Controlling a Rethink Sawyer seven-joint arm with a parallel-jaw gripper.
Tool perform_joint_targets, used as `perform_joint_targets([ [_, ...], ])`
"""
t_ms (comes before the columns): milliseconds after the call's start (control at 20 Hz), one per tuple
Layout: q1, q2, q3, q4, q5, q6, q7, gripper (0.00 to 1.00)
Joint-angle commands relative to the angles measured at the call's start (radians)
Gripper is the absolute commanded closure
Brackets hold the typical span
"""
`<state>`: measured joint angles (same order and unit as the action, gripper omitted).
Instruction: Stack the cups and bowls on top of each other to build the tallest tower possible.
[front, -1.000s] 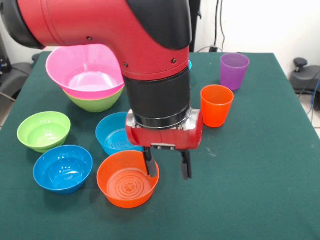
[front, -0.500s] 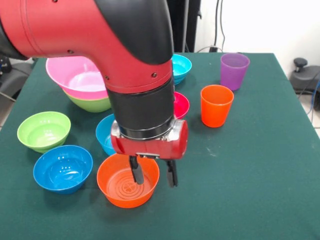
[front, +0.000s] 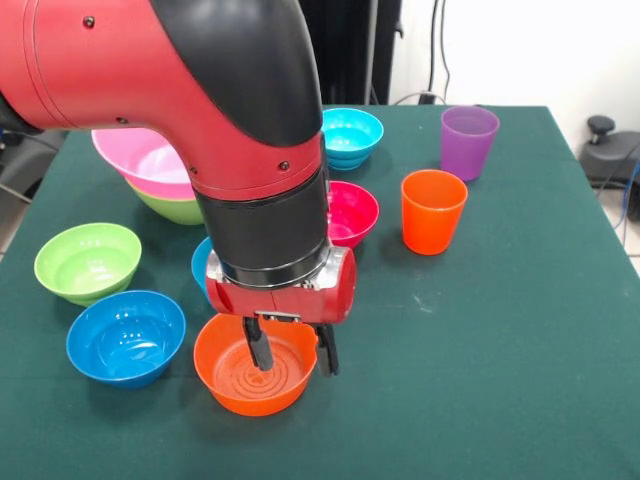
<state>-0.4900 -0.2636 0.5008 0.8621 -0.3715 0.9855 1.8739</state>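
My gripper (front: 292, 358) is open and low over the orange bowl (front: 240, 385) at the table's front. One finger is inside the bowl and the other is just outside its right rim. The huge pink bowl (front: 140, 158) sits nested in a lime green bowl (front: 172, 209) at the back left, partly hidden by my arm. The orange cup (front: 433, 210) and the purple cup (front: 468, 140) stand upright at the right. A magenta-red bowl (front: 352, 212) and a cyan bowl (front: 352, 135) lie behind my arm.
A small lime green bowl (front: 87, 260) and a blue bowl (front: 125, 336) lie at the left. Another blue bowl (front: 200, 266) shows only as an edge behind my wrist. The green table (front: 520, 350) ends near the purple cup at the right.
My gripper has moved left and down, still straddling the orange bowl's right rim. The bowls and cups have not moved.
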Motion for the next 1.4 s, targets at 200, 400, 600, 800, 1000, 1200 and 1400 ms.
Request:
perform_joint_targets([
  [200,-0.003,0.003,0.004,0.111,-0.075,-0.051,-0.246,0.00],
  [400,-0.004,-0.031,0.003,0.185,-0.072,-0.085,-0.220,0.00],
  [600,-0.006,-0.007,0.007,0.197,-0.076,-0.106,-0.212,0.00],
  [800,-0.008,0.000,0.005,0.196,-0.075,-0.100,-0.209,0.00],
  [1000,-0.007,-0.003,-0.003,0.203,-0.080,-0.102,-0.200,0.00],
  [1200,0.002,-0.021,-0.022,0.218,-0.101,-0.144,-0.168,1.00],
  [1400,0.011,-0.037,-0.039,0.233,-0.116,-0.178,-0.140,1.00],
])
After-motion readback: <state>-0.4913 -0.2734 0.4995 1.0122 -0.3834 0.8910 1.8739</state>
